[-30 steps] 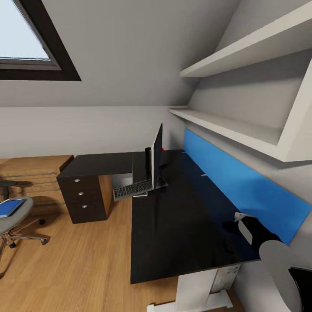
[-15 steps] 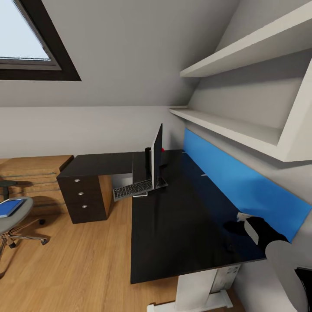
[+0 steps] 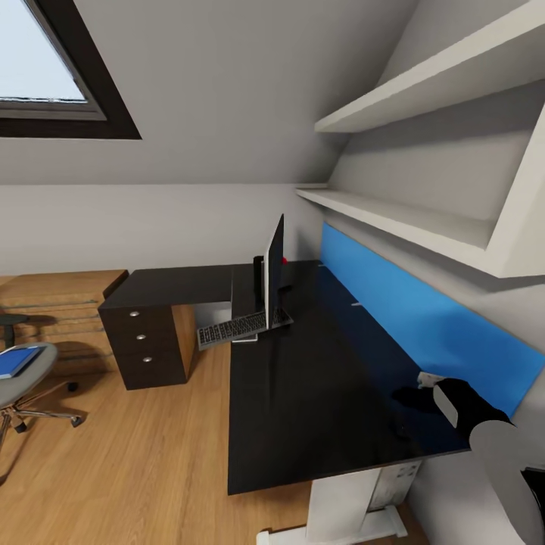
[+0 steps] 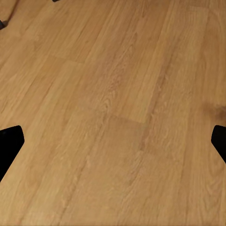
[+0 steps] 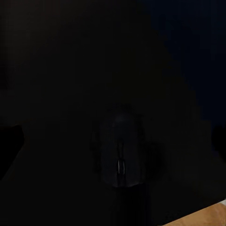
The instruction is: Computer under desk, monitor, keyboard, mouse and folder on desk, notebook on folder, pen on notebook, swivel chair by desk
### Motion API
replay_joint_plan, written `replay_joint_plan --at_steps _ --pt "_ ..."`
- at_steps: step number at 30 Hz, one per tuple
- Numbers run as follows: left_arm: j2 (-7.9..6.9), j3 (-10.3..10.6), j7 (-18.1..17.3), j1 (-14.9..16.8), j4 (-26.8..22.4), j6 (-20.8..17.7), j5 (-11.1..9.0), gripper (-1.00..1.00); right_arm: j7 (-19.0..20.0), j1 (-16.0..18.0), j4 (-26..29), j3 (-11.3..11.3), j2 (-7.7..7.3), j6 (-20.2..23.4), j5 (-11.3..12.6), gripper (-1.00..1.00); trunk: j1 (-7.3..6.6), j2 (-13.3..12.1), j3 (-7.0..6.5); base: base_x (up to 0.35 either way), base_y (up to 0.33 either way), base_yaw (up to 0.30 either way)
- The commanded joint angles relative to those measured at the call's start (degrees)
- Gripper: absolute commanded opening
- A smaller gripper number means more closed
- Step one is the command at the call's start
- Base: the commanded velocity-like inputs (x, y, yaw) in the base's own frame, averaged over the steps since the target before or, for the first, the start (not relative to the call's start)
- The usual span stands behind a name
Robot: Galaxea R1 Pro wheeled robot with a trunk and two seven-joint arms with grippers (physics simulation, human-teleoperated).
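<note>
**Q:** Broadly, how is the workspace arranged in the head view?

**A:** The surface (image 3: 318, 393), a glossy black L-shaped top, runs along a wall bearing a blue panel (image 3: 424, 318). The monitor (image 3: 273, 271) stands upright on the far part of the surface, seen nearly edge-on. The keyboard (image 3: 241, 328) lies at the foot of the monitor and overhangs the surface's inner edge. A black drawer unit (image 3: 144, 344) with round silver knobs sits under the short wing. White shelves (image 3: 393, 219) hang above the blue panel.

**Q:** Where are the mouse and the folder?

**A:** The mouse (image 5: 121, 151) rests on the dark surface, lying between the fingertips in the right wrist view; in the head view it is a small dark lump (image 3: 401, 431) near the surface's near end. The folder (image 3: 17, 361) lies flat on the seat of the swivel chair (image 3: 23, 382), which stands on the wooden floor (image 3: 144, 469) well apart from the surface, at the left border.

**Q:** What is the state of each hand?

**A:** The right hand (image 3: 421, 395) hovers over the near end of the surface, close to the blue panel; its two fingertips appear at opposite borders of the right wrist view, spread wide with nothing held. The left hand (image 4: 113, 141) likewise has its fingertips (image 4: 9, 146) set apart, facing bare floor planks.
</note>
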State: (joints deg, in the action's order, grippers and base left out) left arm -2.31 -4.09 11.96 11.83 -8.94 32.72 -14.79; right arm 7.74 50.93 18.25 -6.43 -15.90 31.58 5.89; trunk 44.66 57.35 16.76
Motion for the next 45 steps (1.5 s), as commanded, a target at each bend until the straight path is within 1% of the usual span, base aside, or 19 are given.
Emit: replay_joint_plan --at_steps 1,45 --pt "0.02 -0.39 0.0 0.04 0.03 0.15 0.29 1.0 -0.02 0.03 0.07 -0.16 0.0 0.32 0.43 1.0 0.23 0.47 0.26 0.0 0.0 0.0" --pt "0.02 -0.38 0.0 0.04 -0.02 0.16 0.29 1.0 -0.04 0.04 0.04 -0.17 -0.01 0.32 0.35 1.0 9.89 18.11 8.16 0.0 0.0 0.0"
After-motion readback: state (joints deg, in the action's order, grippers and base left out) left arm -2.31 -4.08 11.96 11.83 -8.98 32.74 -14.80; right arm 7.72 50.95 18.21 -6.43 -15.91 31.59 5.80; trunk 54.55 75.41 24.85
